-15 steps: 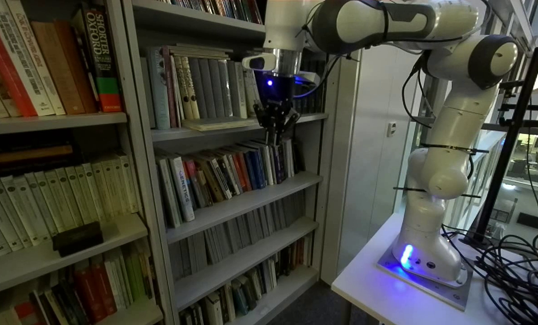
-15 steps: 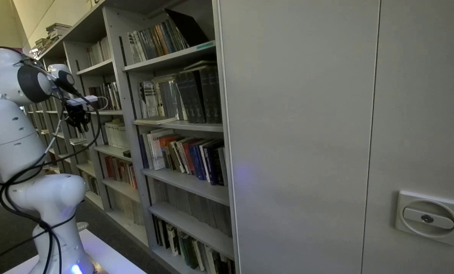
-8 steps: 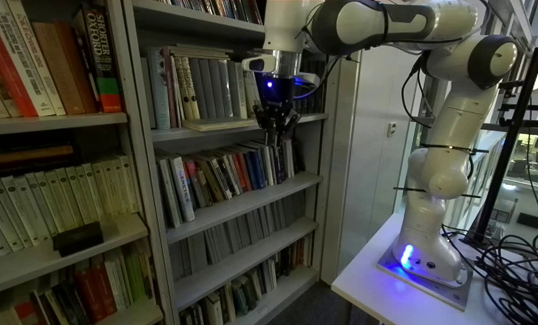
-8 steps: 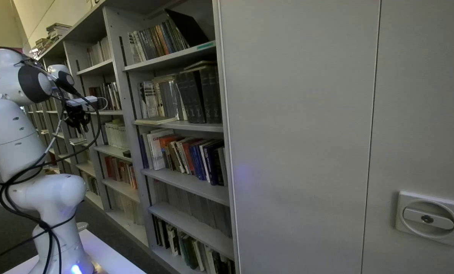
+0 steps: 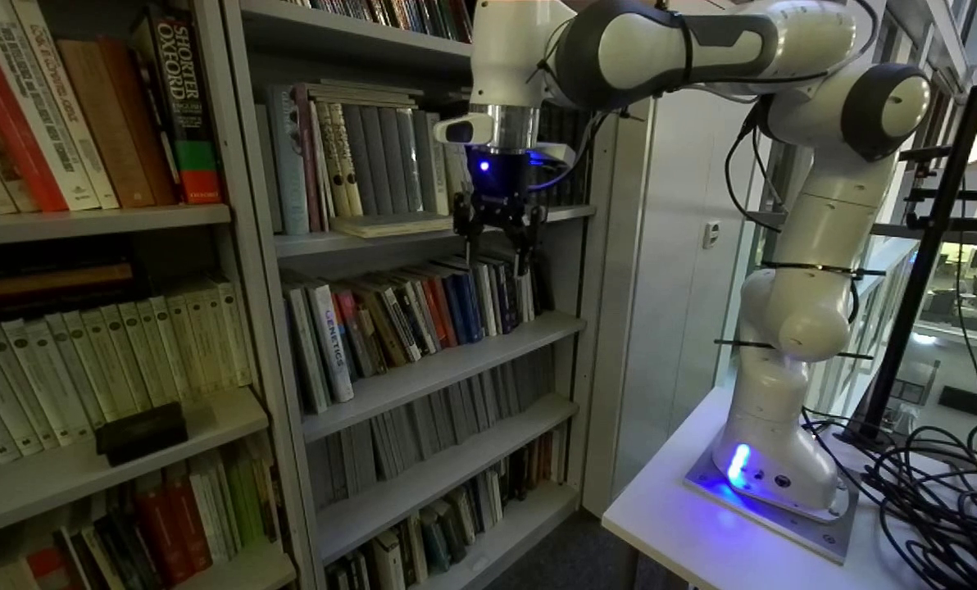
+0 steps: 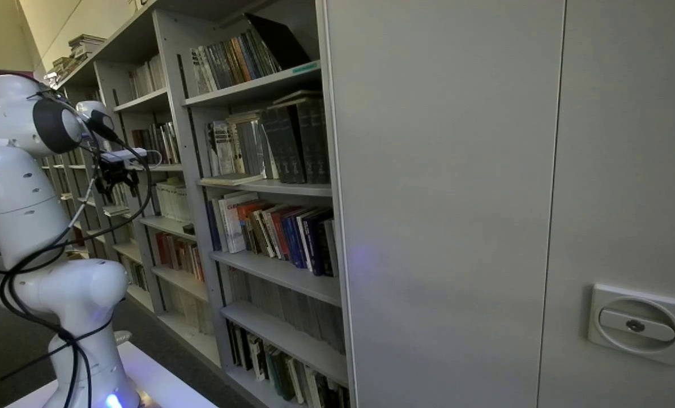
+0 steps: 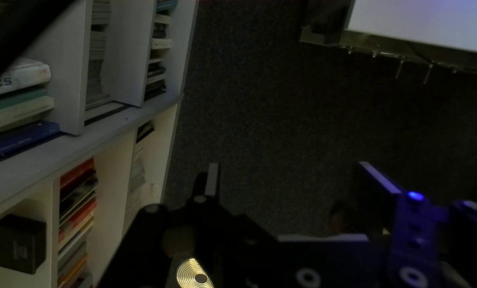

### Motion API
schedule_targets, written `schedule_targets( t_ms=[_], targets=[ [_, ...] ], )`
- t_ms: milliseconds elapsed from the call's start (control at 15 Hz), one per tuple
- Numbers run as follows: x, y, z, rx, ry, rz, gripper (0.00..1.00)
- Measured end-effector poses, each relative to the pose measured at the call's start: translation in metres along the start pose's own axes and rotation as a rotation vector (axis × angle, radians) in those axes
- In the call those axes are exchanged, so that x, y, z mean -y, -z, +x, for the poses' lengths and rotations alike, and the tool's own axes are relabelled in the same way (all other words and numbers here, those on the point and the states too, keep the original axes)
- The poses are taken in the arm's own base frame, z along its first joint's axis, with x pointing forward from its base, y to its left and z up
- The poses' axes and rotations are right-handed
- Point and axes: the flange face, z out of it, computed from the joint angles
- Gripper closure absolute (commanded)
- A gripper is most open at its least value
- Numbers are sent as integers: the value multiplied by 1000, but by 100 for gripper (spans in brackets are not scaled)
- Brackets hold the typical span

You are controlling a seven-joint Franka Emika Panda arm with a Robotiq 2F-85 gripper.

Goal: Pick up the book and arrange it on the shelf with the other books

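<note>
Book (image 5: 394, 224): probably the pale one lying flat on the shelf (image 5: 447, 365), in front of the other books (image 5: 374, 156).
Pick-up: not done, so far as visible.
Upright shelving: apparently still close by, no grasp or lift yet.
End effector (image 7: 292, 176): fingers spread, nothing between them.

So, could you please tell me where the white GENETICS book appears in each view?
In an exterior view, the white book stands left of centre, title readable.
In an exterior view, the white book stands left of centre, title hard to read.
In the wrist view, the white book shows sideways at upper left.
Landmark in all three: the black box.
</note>
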Motion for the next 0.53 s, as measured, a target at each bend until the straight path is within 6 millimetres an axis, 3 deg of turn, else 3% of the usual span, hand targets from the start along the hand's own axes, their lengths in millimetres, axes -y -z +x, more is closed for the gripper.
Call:
schedule_targets(
  t_ms=[533],
  targets=[
    [-3,-4,-1,4,-5,10,0]
  ],
)
